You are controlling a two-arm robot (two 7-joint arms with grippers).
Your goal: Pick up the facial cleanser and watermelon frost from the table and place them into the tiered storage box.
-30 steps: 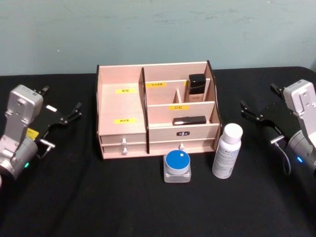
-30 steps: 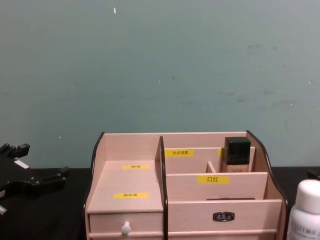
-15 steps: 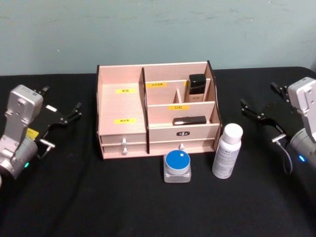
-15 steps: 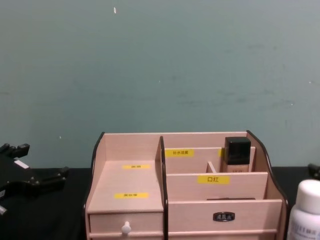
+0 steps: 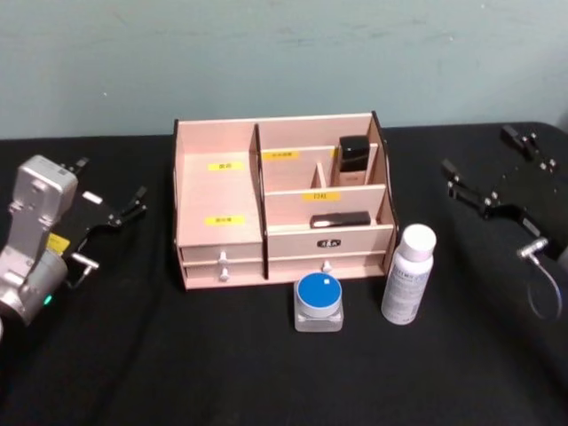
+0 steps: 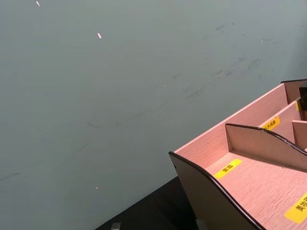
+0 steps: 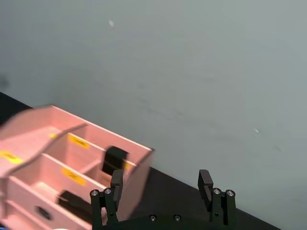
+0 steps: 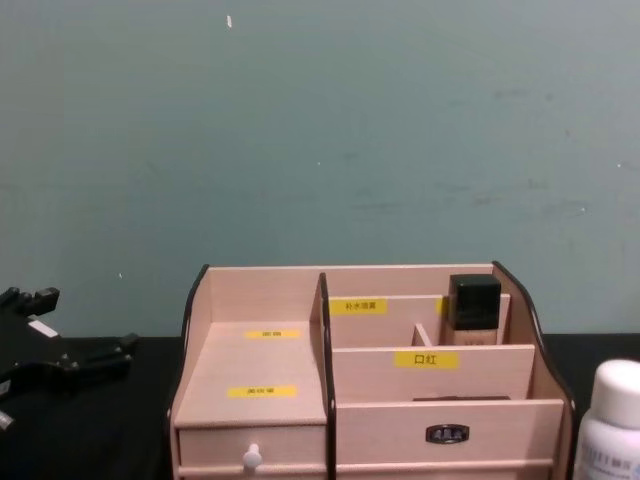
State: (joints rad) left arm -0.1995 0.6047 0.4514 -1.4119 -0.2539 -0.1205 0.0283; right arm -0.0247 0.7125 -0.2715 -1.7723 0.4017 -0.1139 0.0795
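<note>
Jaws spread wide, nothing held: right end effector (image 5: 477, 149), upper right of the head view. The left end effector (image 5: 111, 177), mid-left, is likewise spread and empty, idle. On the black desk (image 5: 133, 355), a white capped bottle, probably the facial cleanser (image 5: 407, 275) (label unreadable), stands upright right of centre, just before the tiered storage box (image 5: 217, 191). The blue-lidded jar to its left is taken as the watermelon frost (image 5: 319, 300).

Handling:
- Bottle looks like rigid, smooth plastic, tall and tippy; grip mid-body.
- Jar is squat and stable; grip across its walls.

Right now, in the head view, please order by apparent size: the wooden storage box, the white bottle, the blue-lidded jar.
1. tiered storage box, largest.
2. white bottle.
3. blue-lidded jar; it is wider but shorter than the bottle, so these two look close.
</note>
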